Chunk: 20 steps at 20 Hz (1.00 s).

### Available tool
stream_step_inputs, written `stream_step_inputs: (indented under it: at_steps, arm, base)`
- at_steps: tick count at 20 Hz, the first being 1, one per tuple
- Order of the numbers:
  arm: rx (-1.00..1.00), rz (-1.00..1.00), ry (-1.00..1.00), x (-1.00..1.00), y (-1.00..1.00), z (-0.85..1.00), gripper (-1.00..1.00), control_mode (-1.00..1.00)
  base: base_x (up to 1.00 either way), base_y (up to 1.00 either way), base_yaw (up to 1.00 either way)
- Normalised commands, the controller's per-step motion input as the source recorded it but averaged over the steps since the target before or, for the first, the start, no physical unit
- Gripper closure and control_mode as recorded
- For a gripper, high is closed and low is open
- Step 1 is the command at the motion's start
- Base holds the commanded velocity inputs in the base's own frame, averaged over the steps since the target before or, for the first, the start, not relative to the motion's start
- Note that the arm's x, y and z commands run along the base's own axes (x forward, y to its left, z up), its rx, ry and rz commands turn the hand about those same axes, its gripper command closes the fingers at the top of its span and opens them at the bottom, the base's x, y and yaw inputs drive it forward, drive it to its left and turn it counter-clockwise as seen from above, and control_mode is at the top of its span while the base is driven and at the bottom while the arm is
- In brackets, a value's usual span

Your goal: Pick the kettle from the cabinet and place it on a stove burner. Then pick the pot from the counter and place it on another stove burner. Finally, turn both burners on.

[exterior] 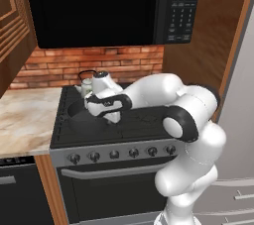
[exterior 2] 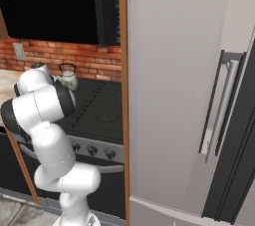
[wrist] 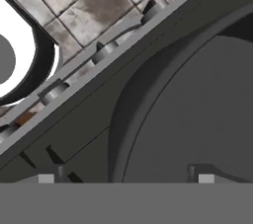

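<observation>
The whitish kettle (exterior: 87,83) (exterior 2: 68,78) stands upright on the back left burner of the black cooktop (exterior: 144,120). In front of it, the dark round pot (exterior: 82,115) (wrist: 197,109) sits on the front left burner. My gripper (exterior: 112,118) (wrist: 126,178) hangs open over the pot's right edge. Its fingertips (wrist: 46,178) stand wide apart, one outside the pot's wall and one inside, with the rim between them and nothing held.
A row of steel knobs (exterior: 114,154) (wrist: 54,92) lines the stove front. The marble counter (exterior: 25,115) lies to the left, under the wooden cabinet (exterior: 11,26). A black microwave (exterior: 99,6) hangs above the stove. A tall grey fridge (exterior 2: 179,90) stands on the right.
</observation>
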Motion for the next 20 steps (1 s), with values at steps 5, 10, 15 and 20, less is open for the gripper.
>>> stream_step_inputs:
  at_steps: [5,10,15,20]
  arm:
    - [0.00,0.00,-0.09,-0.16,0.00,0.14,-1.00,-1.00]
    - [-0.01,0.00,-0.08,-0.17,0.00,0.18,-1.00,-1.00]
    - [-0.01,0.00,-0.02,-0.16,0.00,0.26,-1.00,-1.00]
    - [-0.02,0.00,-0.01,-0.17,0.00,0.23,-1.00,-1.00]
  base:
    - [0.00,0.00,0.00]
    - [0.00,0.00,0.00]
    - [0.00,0.00,0.00]
    - [0.00,0.00,0.00]
